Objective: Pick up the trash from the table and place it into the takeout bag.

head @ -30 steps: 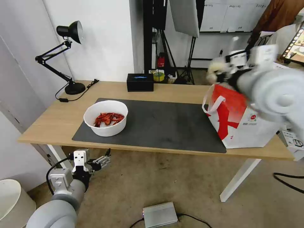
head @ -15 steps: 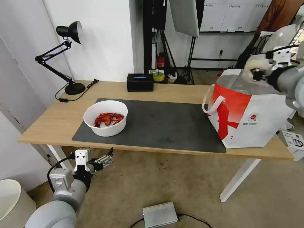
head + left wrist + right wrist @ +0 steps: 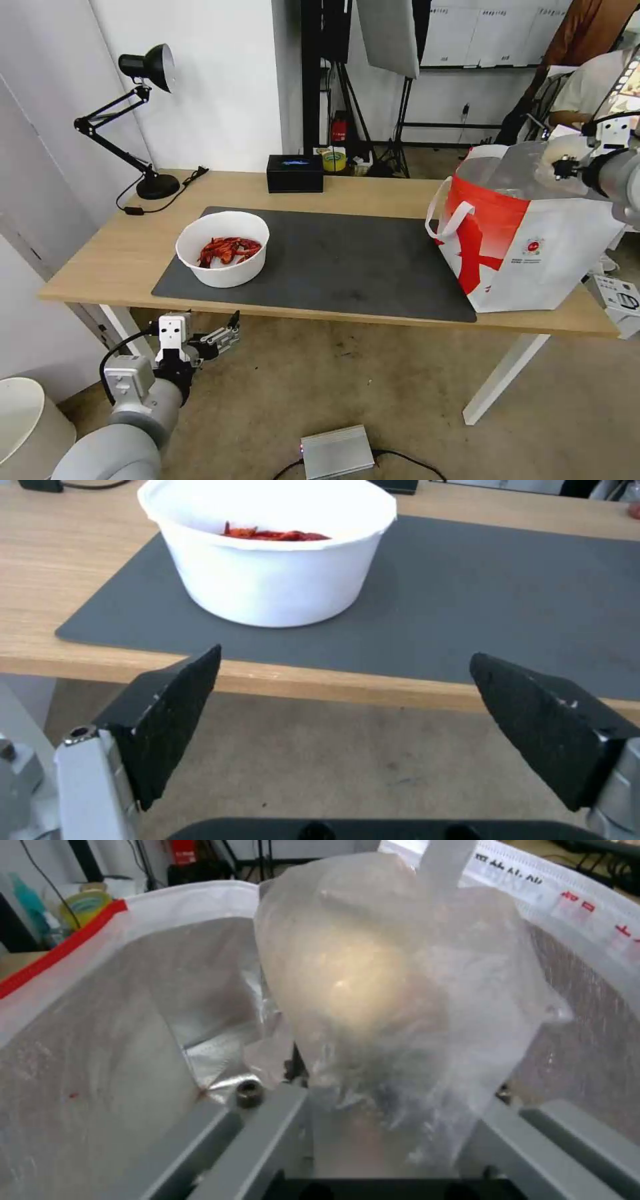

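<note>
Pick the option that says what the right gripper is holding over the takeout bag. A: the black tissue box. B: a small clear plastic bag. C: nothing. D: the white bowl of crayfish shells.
B: the right gripper is shut on the small clear plastic bag, over the open foil-lined mouth of the takeout bag; the white bowl sits on the mat.

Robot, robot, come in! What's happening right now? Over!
Right gripper shut on clear bag over takeout bag. Left gripper open, in front of table edge. Bowl waiting. Nothing blocking.
</note>
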Available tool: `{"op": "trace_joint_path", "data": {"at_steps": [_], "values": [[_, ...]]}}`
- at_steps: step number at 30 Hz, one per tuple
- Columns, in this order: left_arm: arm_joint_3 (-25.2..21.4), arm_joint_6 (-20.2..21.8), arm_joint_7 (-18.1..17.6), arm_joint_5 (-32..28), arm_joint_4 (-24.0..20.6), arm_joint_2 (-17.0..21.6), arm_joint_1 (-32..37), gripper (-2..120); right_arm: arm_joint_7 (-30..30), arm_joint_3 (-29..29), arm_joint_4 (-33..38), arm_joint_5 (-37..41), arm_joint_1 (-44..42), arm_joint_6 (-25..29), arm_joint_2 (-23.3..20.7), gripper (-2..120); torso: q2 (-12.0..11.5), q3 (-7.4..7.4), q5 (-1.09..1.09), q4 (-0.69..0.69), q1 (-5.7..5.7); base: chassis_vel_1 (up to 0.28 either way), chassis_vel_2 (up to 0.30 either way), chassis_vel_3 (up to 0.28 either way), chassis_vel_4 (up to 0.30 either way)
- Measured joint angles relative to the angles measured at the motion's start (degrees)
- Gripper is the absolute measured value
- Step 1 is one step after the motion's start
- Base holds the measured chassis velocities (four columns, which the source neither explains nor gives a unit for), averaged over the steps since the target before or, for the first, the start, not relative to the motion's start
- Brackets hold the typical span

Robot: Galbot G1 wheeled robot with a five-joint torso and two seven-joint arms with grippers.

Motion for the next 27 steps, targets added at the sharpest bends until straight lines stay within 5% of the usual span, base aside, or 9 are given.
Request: {"op": "trace_joint_path", "data": {"at_steps": [19, 27], "values": [[-0.08, 0.0, -0.07, -0.07, -0.14, 0.02, -0.13, 100, 0.43, 1.34, 0.9, -0.21, -2.25, 0.04, -0.23, 84, 0.0, 0.0, 0.0, 0.0, 0.0, 0.0, 0.0, 0.0, 0.0], [-0.13, -0.01, -0.09, -0.2, -0.14, 0.18, -0.35, 100, -0.04, 1.53, 1.77, -0.37, -2.07, 0.33, -0.06, 100, 0.0, 0.0, 0.01, 0.0, 0.0, 0.0, 0.0, 0.0, 0.0]]}}
